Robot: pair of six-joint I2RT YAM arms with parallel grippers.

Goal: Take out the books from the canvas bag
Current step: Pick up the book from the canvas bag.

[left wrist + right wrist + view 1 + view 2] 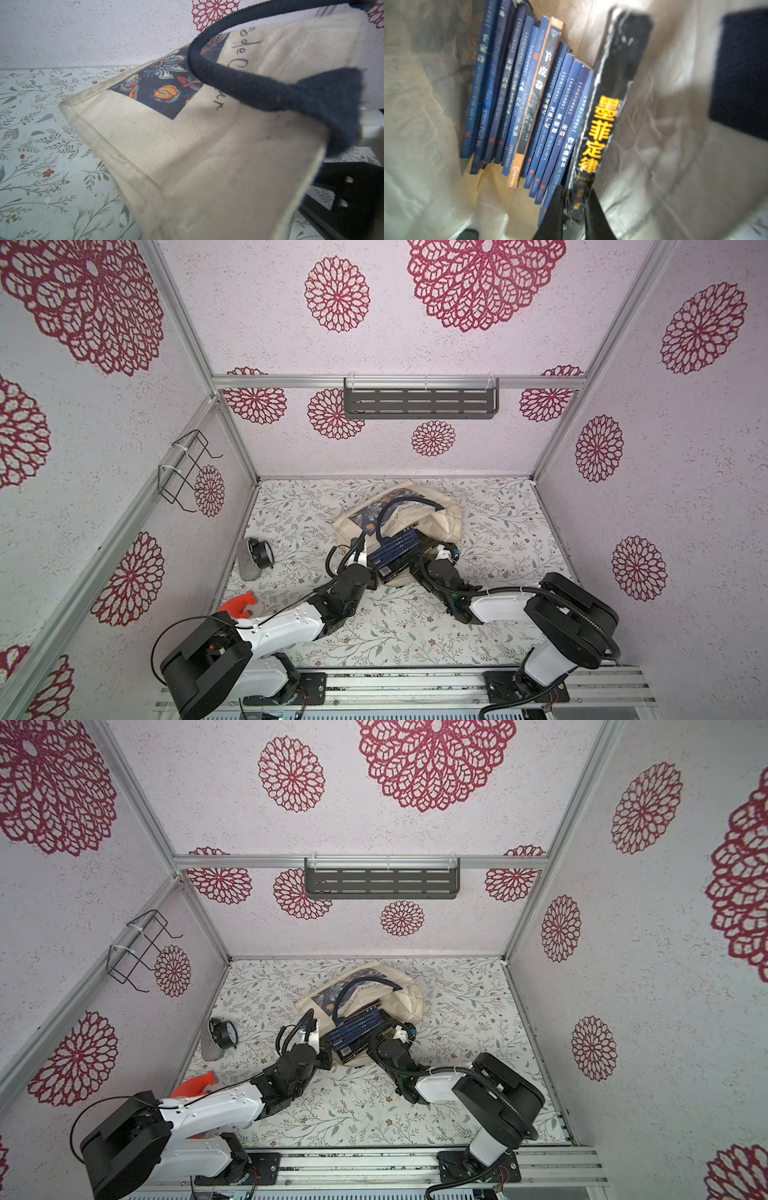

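Right gripper clamps black book, spine "墨菲定律"; blue books beside. Left gripper clenched on bag rim.

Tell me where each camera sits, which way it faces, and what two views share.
Top views: high over the front rail, looking down toward the back wall; left arm and right arm show, reaching to the canvas bag.
Left wrist: beside the bag, facing its printed side and navy handle; one black jaw shows.
Right wrist: inside the bag's mouth, facing the books spine-on; its jaws straddle the black book.
Shared: both top views and the right wrist view show the books.
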